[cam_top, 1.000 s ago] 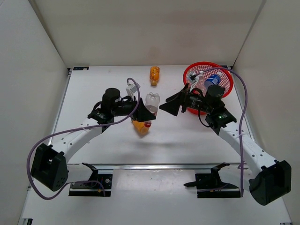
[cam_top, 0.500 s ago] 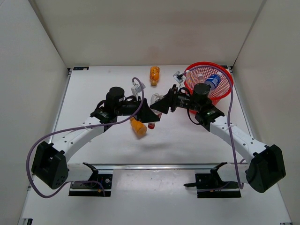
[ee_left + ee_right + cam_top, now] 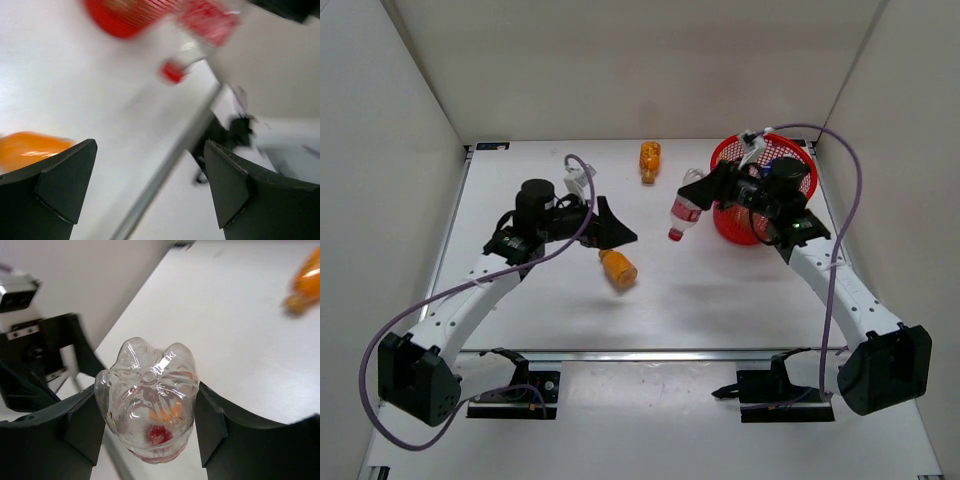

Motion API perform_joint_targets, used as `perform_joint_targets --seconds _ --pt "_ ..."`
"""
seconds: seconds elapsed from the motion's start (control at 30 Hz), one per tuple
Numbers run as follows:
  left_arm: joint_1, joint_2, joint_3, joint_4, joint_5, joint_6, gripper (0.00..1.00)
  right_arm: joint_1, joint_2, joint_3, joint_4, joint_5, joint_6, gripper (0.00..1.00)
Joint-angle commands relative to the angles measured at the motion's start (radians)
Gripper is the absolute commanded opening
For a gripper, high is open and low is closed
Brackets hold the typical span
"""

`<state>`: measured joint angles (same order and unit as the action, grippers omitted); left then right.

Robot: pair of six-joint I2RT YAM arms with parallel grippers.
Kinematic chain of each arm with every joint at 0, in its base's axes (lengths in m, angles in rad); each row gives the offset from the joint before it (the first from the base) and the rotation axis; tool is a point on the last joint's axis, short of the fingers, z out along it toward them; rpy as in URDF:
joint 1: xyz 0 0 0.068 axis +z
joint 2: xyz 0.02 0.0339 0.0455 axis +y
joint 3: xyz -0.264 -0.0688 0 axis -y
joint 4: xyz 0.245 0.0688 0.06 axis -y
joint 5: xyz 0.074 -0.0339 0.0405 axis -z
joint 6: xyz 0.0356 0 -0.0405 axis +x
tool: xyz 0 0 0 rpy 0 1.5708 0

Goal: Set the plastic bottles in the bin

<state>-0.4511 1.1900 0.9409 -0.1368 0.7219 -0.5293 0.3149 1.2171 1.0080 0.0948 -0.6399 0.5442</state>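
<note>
We've got the right end effector point(image 3: 147, 407) clamped on the red-label bottle point(image 3: 682, 213) by its base, cap down, just beside the bin point(image 3: 808, 168). We reckon it's light, thin-walled, slick: grip gently at the stiff base. Meanwhile the left end effector point(image 3: 145, 185) gapes wide above an orange bottle point(image 3: 617, 268) on the worktop point(image 3: 720, 295).

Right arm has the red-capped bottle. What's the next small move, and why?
Probably swing the right end effector to the right until the bottle hangs over the bin, then open. The bottle is gripped near its base, cap pointing away from the bin, and it sits just outside the bin's left side, not yet above the opening.
</note>
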Motion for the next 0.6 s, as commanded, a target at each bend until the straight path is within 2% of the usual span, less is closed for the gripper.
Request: perform_joint_targets --seconds 0.0,0.03,0.13,0.2,0.27,0.4,0.47,0.57 --pt "0.069 -0.085 0.091 -0.31 -0.303 0.128 0.99 -0.105 -0.065 0.15 -0.128 0.078 -0.142 0.13" --pt "0.071 -0.09 0.122 -0.424 -0.49 0.143 0.98 -0.141 -0.051 0.17 -0.189 0.151 -0.182 0.14" --pt "0.084 -0.082 0.154 -0.579 -0.795 0.146 0.99 -0.188 -0.013 0.264 -0.299 0.366 -0.306 0.13" --pt "0.17 -0.095 0.118 -0.598 -0.802 0.127 0.98 -0.198 0.043 0.302 -0.29 0.495 -0.363 0.15" --pt "0.224 -0.148 0.072 -0.56 -0.742 0.109 0.99 -0.215 0.076 0.304 -0.241 0.551 -0.403 0.15" --pt "0.192 -0.179 0.033 -0.52 -0.751 0.103 0.99 -0.251 0.202 0.353 -0.155 0.609 -0.426 0.15" --pt "0.187 -0.17 0.021 -0.521 -0.737 0.095 0.99 -0.234 0.243 0.342 -0.065 0.64 -0.443 0.19" --pt "0.198 -0.17 0.001 -0.512 -0.699 0.086 0.99 -0.24 0.323 0.377 -0.092 0.704 -0.448 0.27"
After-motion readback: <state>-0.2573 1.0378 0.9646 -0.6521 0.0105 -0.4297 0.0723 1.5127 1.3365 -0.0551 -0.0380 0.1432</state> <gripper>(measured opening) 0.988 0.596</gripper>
